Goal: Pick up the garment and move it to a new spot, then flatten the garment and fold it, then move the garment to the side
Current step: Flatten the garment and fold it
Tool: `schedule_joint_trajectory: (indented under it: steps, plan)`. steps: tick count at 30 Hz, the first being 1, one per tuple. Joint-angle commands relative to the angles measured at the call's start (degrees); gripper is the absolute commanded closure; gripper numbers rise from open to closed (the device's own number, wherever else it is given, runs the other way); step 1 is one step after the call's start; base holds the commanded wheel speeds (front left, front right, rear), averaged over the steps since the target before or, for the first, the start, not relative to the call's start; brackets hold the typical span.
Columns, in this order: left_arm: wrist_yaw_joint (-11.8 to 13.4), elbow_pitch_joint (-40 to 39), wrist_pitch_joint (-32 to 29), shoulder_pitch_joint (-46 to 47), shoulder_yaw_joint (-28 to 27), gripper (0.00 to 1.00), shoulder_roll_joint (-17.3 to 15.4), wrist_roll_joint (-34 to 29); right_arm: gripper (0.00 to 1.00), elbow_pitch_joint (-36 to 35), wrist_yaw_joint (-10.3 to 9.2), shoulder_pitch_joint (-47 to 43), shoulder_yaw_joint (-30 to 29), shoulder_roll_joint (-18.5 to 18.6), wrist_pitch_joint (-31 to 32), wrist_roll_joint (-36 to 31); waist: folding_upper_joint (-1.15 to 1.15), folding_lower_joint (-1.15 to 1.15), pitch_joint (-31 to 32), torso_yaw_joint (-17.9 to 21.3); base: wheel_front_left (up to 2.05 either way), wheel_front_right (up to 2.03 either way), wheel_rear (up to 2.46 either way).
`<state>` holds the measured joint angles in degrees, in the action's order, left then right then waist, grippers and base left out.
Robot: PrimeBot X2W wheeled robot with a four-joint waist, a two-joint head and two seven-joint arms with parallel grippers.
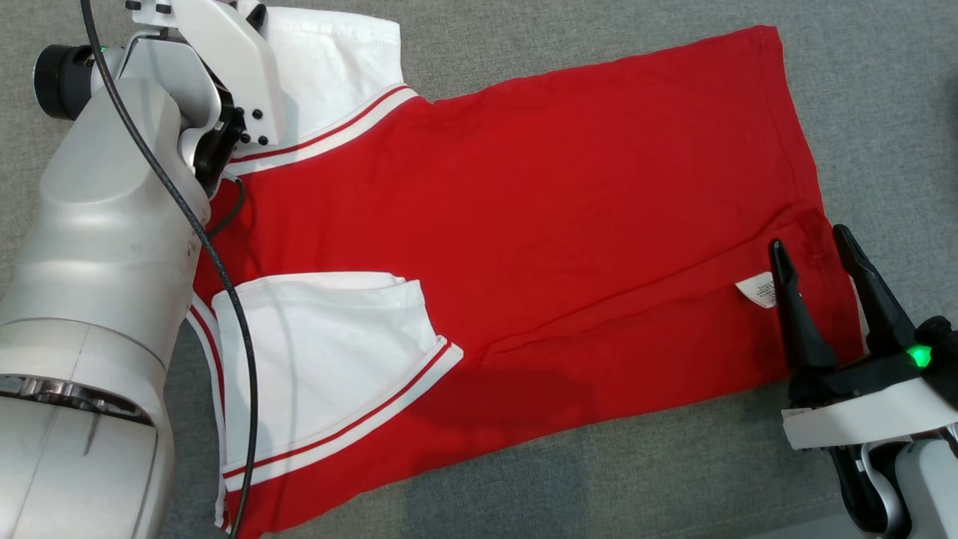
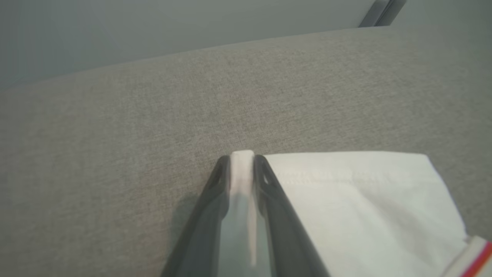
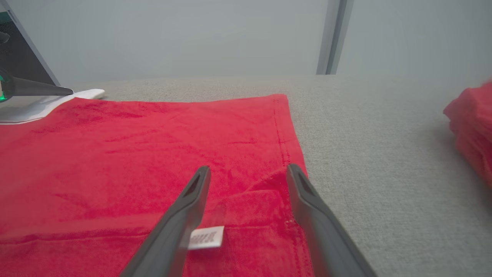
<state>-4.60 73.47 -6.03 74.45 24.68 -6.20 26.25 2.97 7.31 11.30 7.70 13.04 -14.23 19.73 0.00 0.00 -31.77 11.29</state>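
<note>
1. Now, the garment lies spread flat on the grey bench. Its long axis runs across your front, with the sleeves toward the bench's left edge and the hem toward the right.
2. It is a red shirt with white sleeves trimmed in red and white stripes. The near sleeve is folded in over the body, and the far sleeve reaches toward the far left corner. A strip along the near edge looks turned over, baring a white label by the hem.
3. Your left fingers are pinched on a fold of the far sleeve's edge, with white cloth showing between the tips.
4. Your right fingers stand wide apart and hold nothing. They are low over the hem, past its near corner, with the label just beside one tip.
5. Each arm sits at its own end, so I judge the hem corner is the right arm's to take; it lies back by the base of those fingers.
6. Another red bundle sits well apart toward the right edge.
</note>
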Motion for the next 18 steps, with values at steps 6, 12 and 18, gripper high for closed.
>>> schedule_joint_trajectory:
  steps: [6,12,18]
  plan:
    - [-1.6,-0.7,1.9,2.2,-0.2,1.00,-0.8,0.9,0.00,-1.9,0.18,1.3,0.2,1.7,-0.8,0.9,0.00,0.00,0.2,-1.0,0.00,0.00,0.00]
    - [-2.4,-1.4,3.0,2.7,0.0,1.00,-0.1,2.1,0.00,0.7,0.18,5.7,1.3,5.4,0.2,9.4,0.00,0.00,0.8,-2.4,0.00,0.00,0.00]
    - [-2.8,-2.9,2.3,4.3,0.7,1.00,0.2,3.6,0.00,4.0,0.18,14.9,3.4,12.9,10.8,22.3,0.00,0.00,0.3,-3.9,0.00,0.00,0.00]
